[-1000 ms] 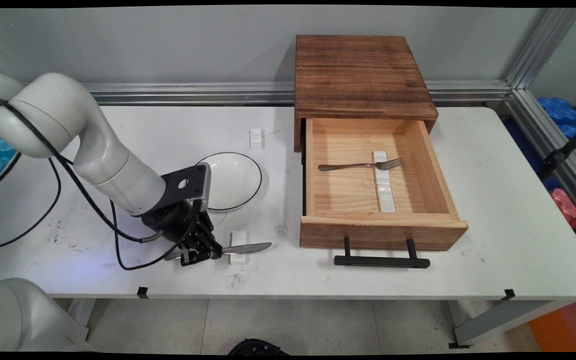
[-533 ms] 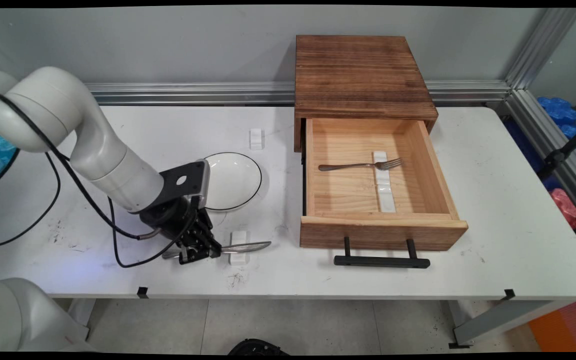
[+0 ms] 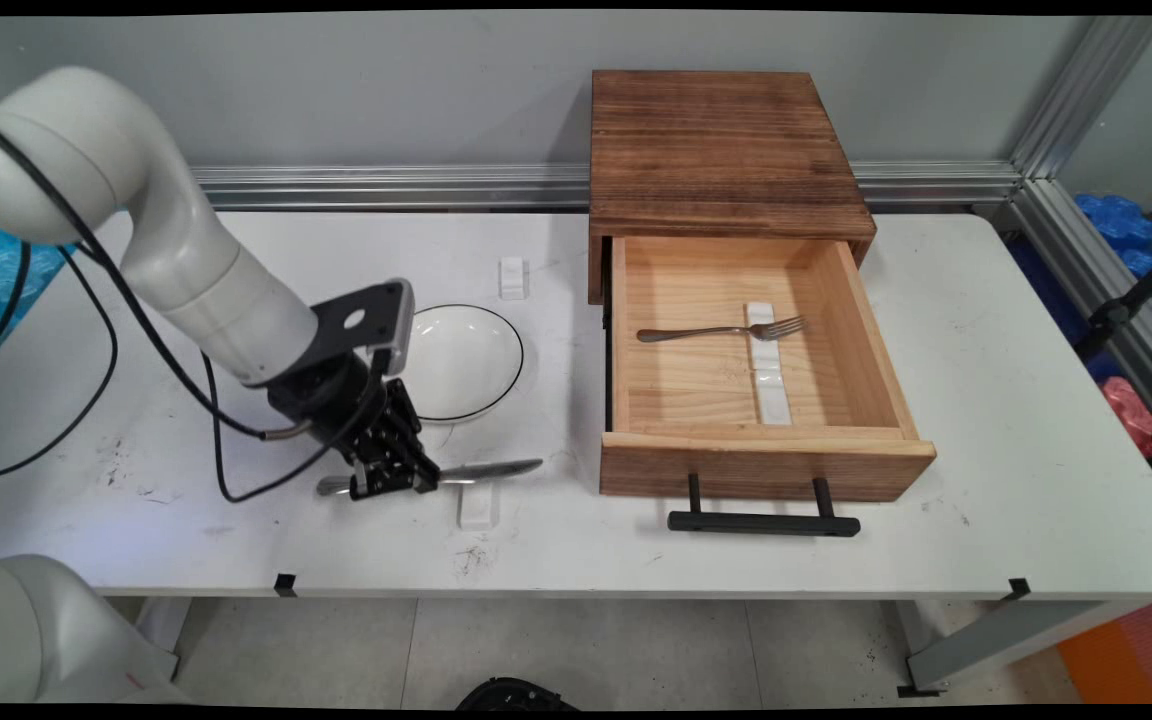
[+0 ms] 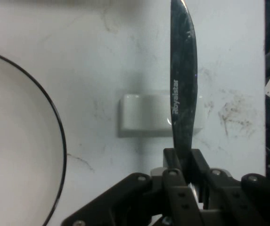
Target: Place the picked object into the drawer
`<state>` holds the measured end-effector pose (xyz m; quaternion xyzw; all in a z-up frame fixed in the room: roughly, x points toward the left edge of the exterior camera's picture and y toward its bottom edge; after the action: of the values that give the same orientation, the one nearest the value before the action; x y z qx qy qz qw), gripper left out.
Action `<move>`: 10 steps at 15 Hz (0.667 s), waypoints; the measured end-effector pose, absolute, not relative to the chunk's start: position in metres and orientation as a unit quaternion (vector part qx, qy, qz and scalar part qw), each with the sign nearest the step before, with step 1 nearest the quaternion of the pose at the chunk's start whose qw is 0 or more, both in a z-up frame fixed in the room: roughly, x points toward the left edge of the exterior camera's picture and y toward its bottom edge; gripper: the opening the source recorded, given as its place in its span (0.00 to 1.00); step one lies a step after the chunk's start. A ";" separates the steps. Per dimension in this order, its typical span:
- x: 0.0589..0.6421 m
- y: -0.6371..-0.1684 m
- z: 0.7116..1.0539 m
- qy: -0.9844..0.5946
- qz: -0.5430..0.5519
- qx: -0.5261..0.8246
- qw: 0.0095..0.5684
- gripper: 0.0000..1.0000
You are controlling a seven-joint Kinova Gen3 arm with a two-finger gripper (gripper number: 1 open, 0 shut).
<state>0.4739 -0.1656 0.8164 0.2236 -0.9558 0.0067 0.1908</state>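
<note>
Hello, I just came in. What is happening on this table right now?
The gripper is shut on a knife and holds it above its small white rest, beside a white plate. To the right, a wooden drawer stands open, with a fork lying inside across a white holder.

Gripper (image 3: 394,480) clamps the knife (image 3: 481,470) level above the small white rest (image 3: 477,508), white plate (image 3: 463,360) just behind it.
</note>
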 end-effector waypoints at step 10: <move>0.465 -0.199 0.867 -0.954 -0.013 0.216 0.208 0.00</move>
<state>0.4655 -0.1991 0.8669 0.2155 -0.9541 -0.0127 0.2077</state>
